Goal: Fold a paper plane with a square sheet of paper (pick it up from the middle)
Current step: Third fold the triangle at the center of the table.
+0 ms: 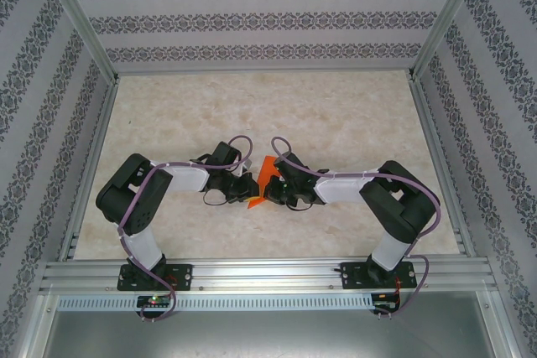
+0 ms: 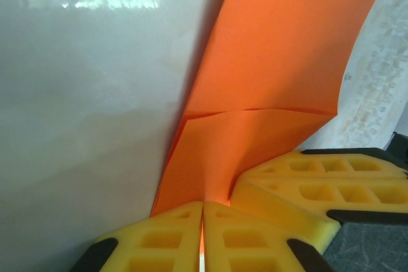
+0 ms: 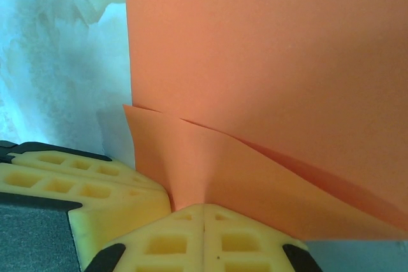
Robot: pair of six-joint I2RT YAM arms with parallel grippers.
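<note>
The orange sheet of paper lies on the table between my two grippers, folded into layers with flap edges showing. My left gripper is at its left side and my right gripper at its right, tips almost meeting. In the left wrist view the left gripper is shut on the paper's lower edge, with the right gripper's yellow fingers close beside it. The right wrist view has the right gripper shut on the same edge, the left gripper's fingers to its left.
The pale marble-patterned table is bounded by aluminium rails at the sides and front, with patterned walls behind them. Both arm bases sit on the near rail.
</note>
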